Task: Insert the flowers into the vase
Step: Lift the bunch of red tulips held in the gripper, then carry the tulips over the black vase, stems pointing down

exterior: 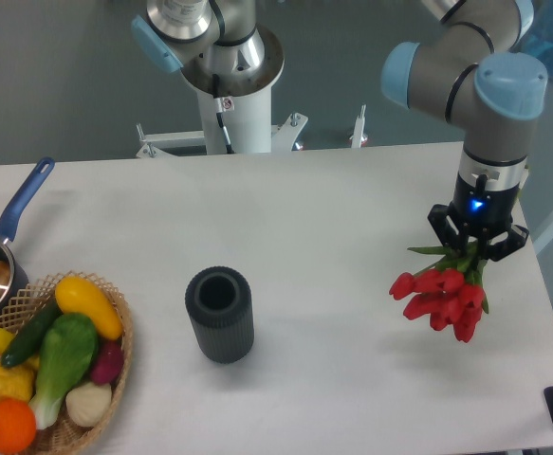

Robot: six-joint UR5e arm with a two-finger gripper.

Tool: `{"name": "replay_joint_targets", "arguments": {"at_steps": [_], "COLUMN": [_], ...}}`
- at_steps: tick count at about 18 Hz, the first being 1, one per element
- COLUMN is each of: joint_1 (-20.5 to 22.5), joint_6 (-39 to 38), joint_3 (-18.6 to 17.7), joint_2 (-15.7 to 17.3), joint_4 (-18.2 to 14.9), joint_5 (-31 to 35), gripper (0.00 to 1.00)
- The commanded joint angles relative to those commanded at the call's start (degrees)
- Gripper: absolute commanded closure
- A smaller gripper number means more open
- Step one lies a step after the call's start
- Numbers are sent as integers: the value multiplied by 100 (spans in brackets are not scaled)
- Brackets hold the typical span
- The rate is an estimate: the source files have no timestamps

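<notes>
We see red closed-bud tulip bunch w/ green stems (442, 296) hanging buds-down over desk's right side | black gripper (475, 248) jaws clenched on stems | ribbed dark-grey cylinder vase (220, 314) upright mid-desk, well apart.

The arm (466, 66) is built of silver-grey metal tubes joined by rounded grey housings, each capped in pale blue plastic. Its wrist narrows to a black collar with a small glowing blue light, ending in a black two-finger gripper (475, 248). The white cylindrical base pedestal (233, 104) carries a black cable, a small red-marked label and a blue-capped joint above.
</notes>
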Motion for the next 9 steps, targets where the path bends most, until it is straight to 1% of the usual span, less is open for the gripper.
{"name": "replay_joint_targets", "arguments": {"at_steps": [2, 4, 6, 9], "joint_1": [-26, -70, -123, -167], "joint_6": [-87, -298, -421, -597], "joint_3": [0, 0, 0, -62], "joint_2": [87, 307, 351, 536], "joint_4": [-26, -123, -132, -132], "joint_5": [-167, -212, -387, -694], "gripper": [100, 100, 100, 100]}}
